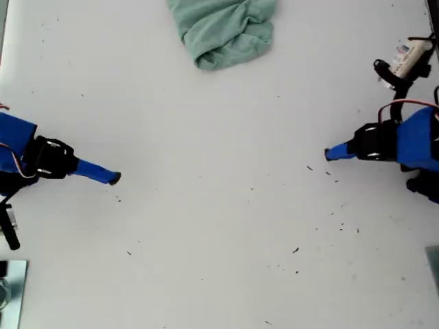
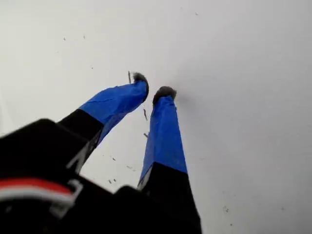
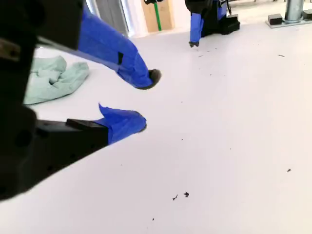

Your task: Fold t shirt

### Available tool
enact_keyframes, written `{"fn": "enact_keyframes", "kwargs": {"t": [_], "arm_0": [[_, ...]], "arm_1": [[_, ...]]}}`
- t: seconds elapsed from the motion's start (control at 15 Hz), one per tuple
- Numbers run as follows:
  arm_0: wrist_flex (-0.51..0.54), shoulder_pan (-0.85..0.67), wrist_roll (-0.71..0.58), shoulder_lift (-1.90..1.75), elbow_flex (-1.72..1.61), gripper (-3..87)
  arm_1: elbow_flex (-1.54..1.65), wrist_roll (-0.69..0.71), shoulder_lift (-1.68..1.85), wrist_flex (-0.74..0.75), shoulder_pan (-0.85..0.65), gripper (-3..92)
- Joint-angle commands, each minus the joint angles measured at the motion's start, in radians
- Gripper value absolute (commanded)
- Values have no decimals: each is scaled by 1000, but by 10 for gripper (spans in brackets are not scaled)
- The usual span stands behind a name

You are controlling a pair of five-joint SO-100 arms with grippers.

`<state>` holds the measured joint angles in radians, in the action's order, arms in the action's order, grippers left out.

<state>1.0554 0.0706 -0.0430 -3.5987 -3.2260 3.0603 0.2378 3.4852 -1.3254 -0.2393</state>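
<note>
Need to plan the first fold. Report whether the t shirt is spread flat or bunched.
Bunched. The t shirt lies in a crumpled, wrinkled heap at the exterior view's top edge, partly out of frame, no sleeves laid out. Neither hand touches it.

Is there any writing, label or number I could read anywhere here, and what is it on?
No text here is readable.
The small white label on the cabling at the exterior view's upper right carries red and dark marks, too blurred to read.
The crumpled pale sage-green cloth t-shirt and the plain white table show no print.
</note>
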Motion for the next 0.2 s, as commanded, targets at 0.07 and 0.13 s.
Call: {"fn": "enact_keyframes", "kwargs": {"t": [0.07, 0.13], "arm_0": [[-15, 9, -8, -6, -9, 106], [-15, 9, -8, -6, -9, 107]], "arm_1": [[49, 483, 15, -8, -20, 59], [49, 482, 15, -8, -20, 59]]}}
